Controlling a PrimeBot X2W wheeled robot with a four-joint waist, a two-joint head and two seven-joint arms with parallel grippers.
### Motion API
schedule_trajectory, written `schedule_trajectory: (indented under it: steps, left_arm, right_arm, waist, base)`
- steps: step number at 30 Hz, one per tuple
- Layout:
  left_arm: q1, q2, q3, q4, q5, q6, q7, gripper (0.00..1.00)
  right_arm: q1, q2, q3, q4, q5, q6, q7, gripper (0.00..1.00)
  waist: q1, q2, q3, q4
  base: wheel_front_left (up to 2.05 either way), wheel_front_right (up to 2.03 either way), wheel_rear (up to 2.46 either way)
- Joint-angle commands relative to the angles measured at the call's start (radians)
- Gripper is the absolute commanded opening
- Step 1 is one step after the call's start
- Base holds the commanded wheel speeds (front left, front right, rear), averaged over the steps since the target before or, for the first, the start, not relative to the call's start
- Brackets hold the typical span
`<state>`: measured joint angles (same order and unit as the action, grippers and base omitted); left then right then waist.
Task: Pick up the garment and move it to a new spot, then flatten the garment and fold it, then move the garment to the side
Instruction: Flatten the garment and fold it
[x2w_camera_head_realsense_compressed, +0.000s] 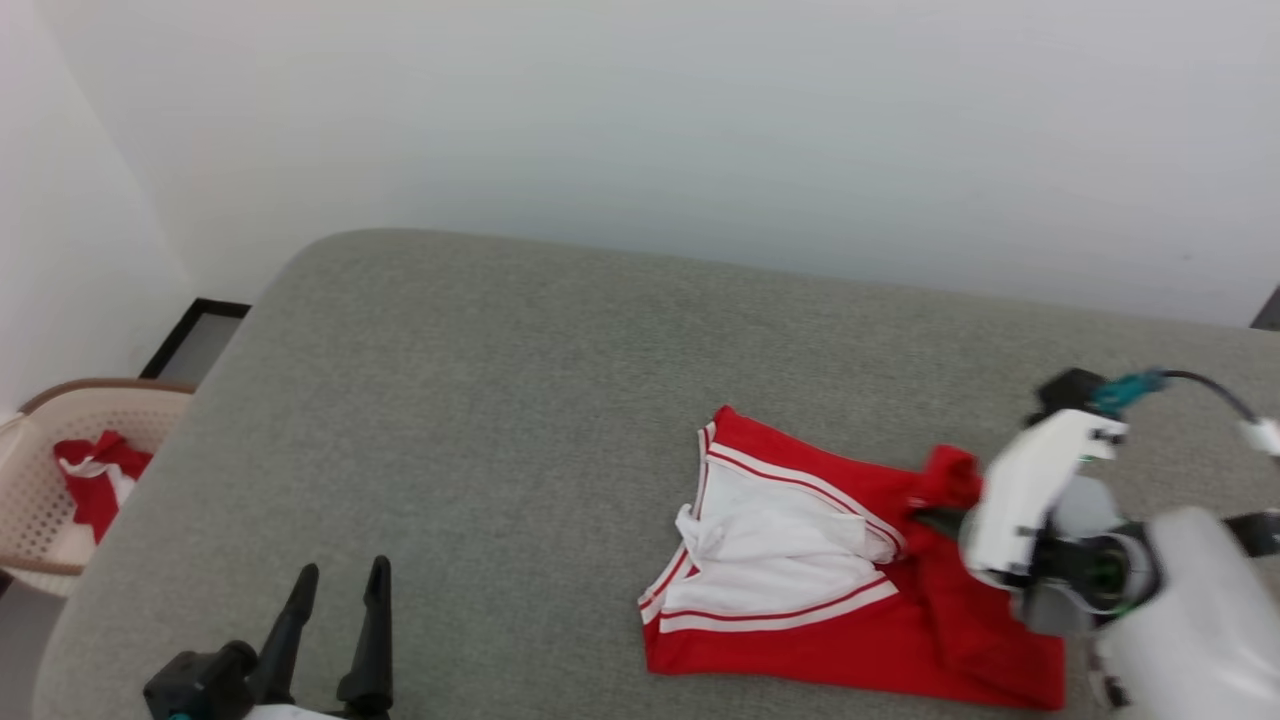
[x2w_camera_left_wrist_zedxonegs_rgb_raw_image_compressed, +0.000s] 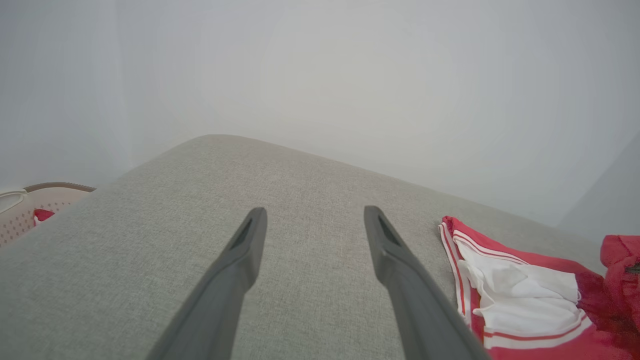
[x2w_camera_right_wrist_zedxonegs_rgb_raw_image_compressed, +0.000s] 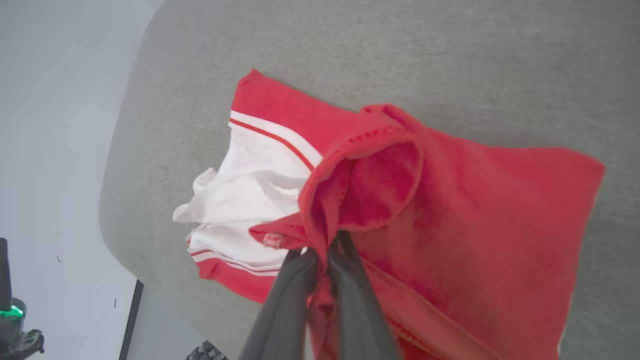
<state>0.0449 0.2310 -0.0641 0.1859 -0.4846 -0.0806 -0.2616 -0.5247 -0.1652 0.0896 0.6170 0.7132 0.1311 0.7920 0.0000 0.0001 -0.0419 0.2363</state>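
Note:
The garment (x2w_camera_head_realsense_compressed: 850, 610), red with white sleeves and red-white striped trim, lies folded over on the grey table (x2w_camera_head_realsense_compressed: 500, 400) at the right. My right gripper (x2w_camera_right_wrist_zedxonegs_rgb_raw_image_compressed: 322, 250) is shut on a raised red fold of the garment (x2w_camera_right_wrist_zedxonegs_rgb_raw_image_compressed: 450, 210), near its right edge; the cloth bunches up around the fingertips. In the head view that gripper (x2w_camera_head_realsense_compressed: 935, 520) reaches in from the right under its white wrist. My left gripper (x2w_camera_head_realsense_compressed: 340, 580) stands open at the lower left, well away from the cloth, with nothing between its fingers (x2w_camera_left_wrist_zedxonegs_rgb_raw_image_compressed: 250, 240). The garment (x2w_camera_left_wrist_zedxonegs_rgb_raw_image_compressed: 525, 295) lies to its right.
A beige laundry basket (x2w_camera_head_realsense_compressed: 40, 500) stands off the table's left edge with a smaller red-and-white cloth (x2w_camera_head_realsense_compressed: 95, 475) inside. A white wall runs behind the table. The table's left and middle are bare grey fabric.

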Motion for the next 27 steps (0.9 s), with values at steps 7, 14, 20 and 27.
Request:
schedule_trajectory:
  steps: [7,14,20,27]
  left_arm:
    - [-0.04,-0.019,-0.028,0.02,0.006,-0.013,-0.003,1.0]
    - [-0.077,-0.032,-0.052,0.046,0.01,-0.024,-0.003,1.0]
    - [-0.101,-0.041,-0.055,0.065,0.011,-0.032,-0.003,1.0]
    - [-0.11,-0.05,-0.045,0.077,0.012,-0.038,-0.003,1.0]
  right_arm:
    - [-0.057,0.104,0.012,0.066,-0.09,-0.001,-0.077,0.0]
    - [-0.117,0.117,0.097,0.171,-0.04,-0.001,-0.175,0.0]
    - [-0.169,0.115,0.234,0.274,0.049,-0.001,-0.259,0.0]
    - [-0.223,0.116,0.351,0.372,0.113,-0.001,-0.345,0.32]
  waist:
    - [0.0,-0.0001,0.008,0.058]
    - [0.0,-0.0001,0.023,0.11]
    - [0.0,-0.0001,0.033,0.136]
    - [0.0,-0.0001,0.037,0.146]
  base:
    - [0.0,0.0,0.0]
    - [0.0,0.0,0.0]
    - [0.0,0.0,0.0]
    - [0.0,0.0,0.0]
